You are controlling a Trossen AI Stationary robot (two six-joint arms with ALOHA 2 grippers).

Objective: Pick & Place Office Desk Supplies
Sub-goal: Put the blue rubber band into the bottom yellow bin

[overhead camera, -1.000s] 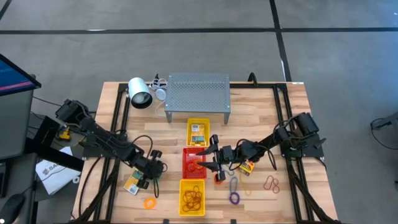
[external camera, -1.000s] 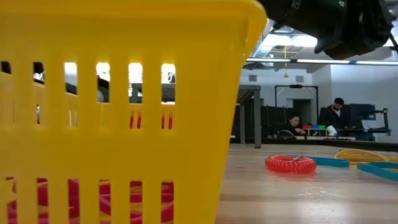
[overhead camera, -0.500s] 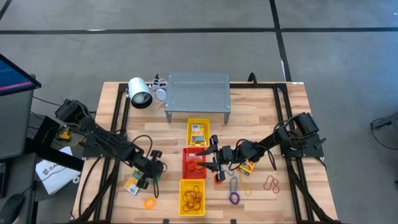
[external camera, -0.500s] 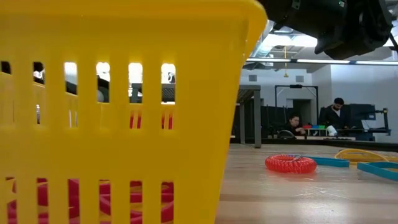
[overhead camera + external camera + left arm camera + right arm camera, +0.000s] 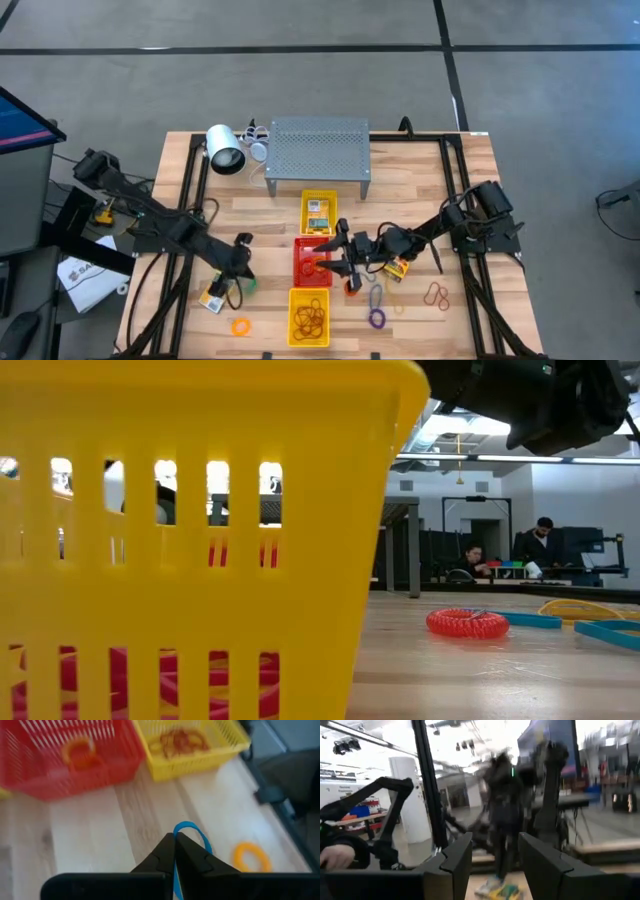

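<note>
We see the wooden table [image 5: 420, 200] carrying a perforated grey metal stand [image 5: 318, 148] by its far edge, with three trays in a row toward the near edge: a yellow tray [image 5: 319, 212], a red tray [image 5: 311, 258] and a yellow tray of rubber bands [image 5: 309, 316]. Our left gripper [image 5: 174, 851] hangs left of the red tray, its fingers pressed together on a blue rubber band [image 5: 192, 831]. Our right gripper [image 5: 340, 258] sits at the red tray's right edge, fingers apart and empty. A yellow card packet [image 5: 213, 297] lies near the left edge, an orange ring [image 5: 240, 326] by the near edge, and a purple ring [image 5: 377, 319] right of the near tray.
</note>
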